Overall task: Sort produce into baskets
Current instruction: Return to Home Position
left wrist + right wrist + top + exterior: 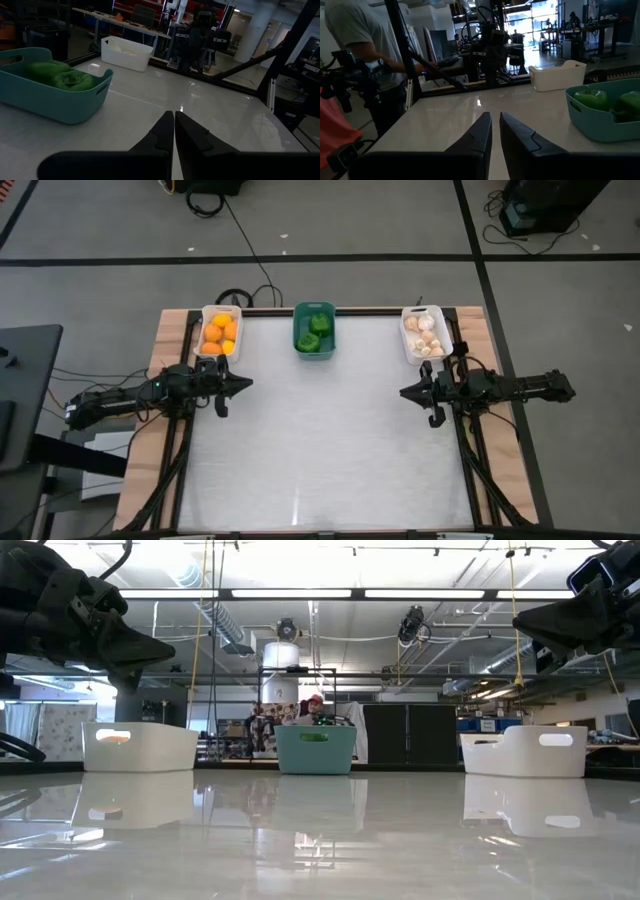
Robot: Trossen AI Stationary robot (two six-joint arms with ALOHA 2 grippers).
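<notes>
**Three bins, three kinds of produce, one gripper closed, one slightly open**

From above, we count three bins along the far edge of the table [330,440] and two arms, one over each side. The left gripper [245,383] points inward, its fingers together on nothing. Just past it sits the left white bin [221,310], holding orange and yellow fruits [220,335], roughly six, too crowded for a sure count. The right gripper [404,392] faces it from well apart, slightly open. Just past that one is the right white bin [422,311] with garlic bulbs [424,335], several, their number unclear. The teal bin [296,330] stands between the two white ones, farther from either gripper, and carries green peppers [316,330].

At table height, we see both grippers hanging above the surface and the three bins in a row beyond them.

Past the left gripper's own fingers [162,132], pressed side by side, the teal bin lies near, with two peppers showing. The right white bin lies farther on.

Past the right gripper's fingers [480,132], a thin slit apart and holding nothing, we again count two peppers. The left white bin lies beyond, and one person [355,30] in a grey shirt stands beside the table.
</notes>
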